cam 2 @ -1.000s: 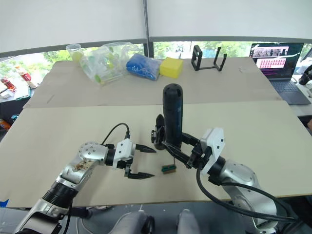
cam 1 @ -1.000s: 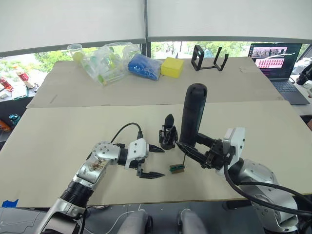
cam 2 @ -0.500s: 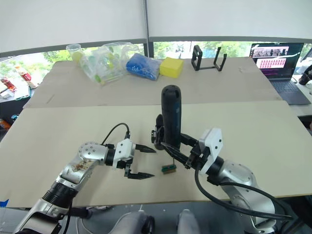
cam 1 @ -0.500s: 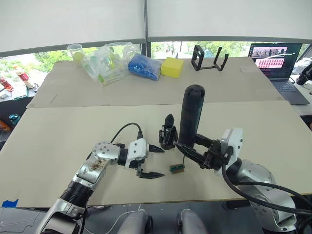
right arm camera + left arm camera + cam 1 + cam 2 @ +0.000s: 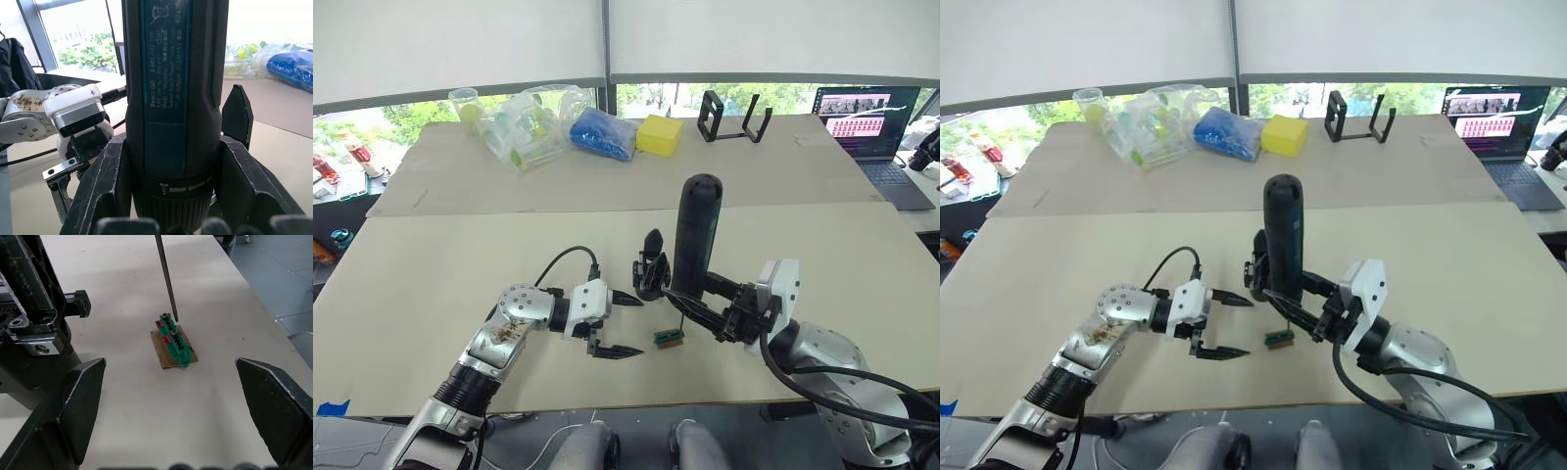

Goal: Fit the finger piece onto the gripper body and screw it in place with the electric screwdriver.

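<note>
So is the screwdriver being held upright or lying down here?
Upright. The right gripper clamps the electric screwdriver near its lower end, rounded end up, with its thin bit pointing down at the small green block.

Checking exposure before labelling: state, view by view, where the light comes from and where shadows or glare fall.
Left eye view: daylight from the windows behind, soft shadow on the table under the left gripper. Left wrist view: even light, faint shadow beside the green block. Right wrist view: bright windows behind, screwdriver backlit and dark.
</note>
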`<state>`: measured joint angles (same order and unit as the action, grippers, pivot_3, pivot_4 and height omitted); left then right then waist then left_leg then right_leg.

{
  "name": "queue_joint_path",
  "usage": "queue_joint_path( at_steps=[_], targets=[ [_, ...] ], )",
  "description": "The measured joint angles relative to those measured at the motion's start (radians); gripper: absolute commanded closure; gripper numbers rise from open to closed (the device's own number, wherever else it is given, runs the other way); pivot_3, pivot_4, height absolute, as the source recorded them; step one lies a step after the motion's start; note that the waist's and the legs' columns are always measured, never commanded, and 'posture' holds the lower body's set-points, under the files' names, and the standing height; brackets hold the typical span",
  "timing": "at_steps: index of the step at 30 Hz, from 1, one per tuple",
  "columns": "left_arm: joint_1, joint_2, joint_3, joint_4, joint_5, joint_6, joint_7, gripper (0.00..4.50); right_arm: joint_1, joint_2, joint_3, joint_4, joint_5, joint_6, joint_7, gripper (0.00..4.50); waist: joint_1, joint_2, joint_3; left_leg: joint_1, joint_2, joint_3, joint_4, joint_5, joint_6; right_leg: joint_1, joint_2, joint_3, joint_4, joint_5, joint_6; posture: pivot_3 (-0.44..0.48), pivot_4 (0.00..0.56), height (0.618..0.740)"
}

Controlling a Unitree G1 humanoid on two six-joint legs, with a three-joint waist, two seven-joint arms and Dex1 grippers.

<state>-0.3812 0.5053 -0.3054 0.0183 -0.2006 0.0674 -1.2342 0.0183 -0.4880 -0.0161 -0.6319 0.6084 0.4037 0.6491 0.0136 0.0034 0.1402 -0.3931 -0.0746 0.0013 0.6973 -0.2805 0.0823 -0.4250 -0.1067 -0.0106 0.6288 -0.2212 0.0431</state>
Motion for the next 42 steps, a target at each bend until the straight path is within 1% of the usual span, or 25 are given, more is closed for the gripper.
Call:
queue_joint_path(
  at_steps=[9, 23, 42],
  targets=[
    [0.0, -0.001, 0.0, 0.006, 0.001, -0.003, 0.0, 0.0, -0.013, -0.015, -0.037, -0.01, 0.006, 0.0, -0.011, 2.59, 0.0, 0.0, 0.0, 0.0, 0.0, 0.0, 0.0, 0.0, 0.0, 0.0, 0.0, 0.0, 0.0, 0.0, 0.0, 0.0, 0.15, 0.74],
    [0.0, -0.003, 0.0, 0.007, 0.001, -0.003, 0.0, 0.0, -0.041, 0.0, -0.028, -0.01, 0.006, 0.007, -0.033, 2.59, 0.0, 0.0, 0.0, 0.0, 0.0, 0.0, 0.0, 0.0, 0.0, 0.0, 0.0, 0.0, 0.0, 0.0, 0.0, 0.0, 0.15, 0.74],
    [0.0, -0.003, 0.0, 0.015, 0.001, -0.003, 0.0, 0.0, -0.034, 0.001, -0.015, -0.011, 0.004, 0.02, -0.038, 2.59, 0.0, 0.0, 0.0, 0.0, 0.0, 0.0, 0.0, 0.0, 0.0, 0.0, 0.0, 0.0, 0.0, 0.0, 0.0, 0.0, 0.15, 0.74]
  ],
)
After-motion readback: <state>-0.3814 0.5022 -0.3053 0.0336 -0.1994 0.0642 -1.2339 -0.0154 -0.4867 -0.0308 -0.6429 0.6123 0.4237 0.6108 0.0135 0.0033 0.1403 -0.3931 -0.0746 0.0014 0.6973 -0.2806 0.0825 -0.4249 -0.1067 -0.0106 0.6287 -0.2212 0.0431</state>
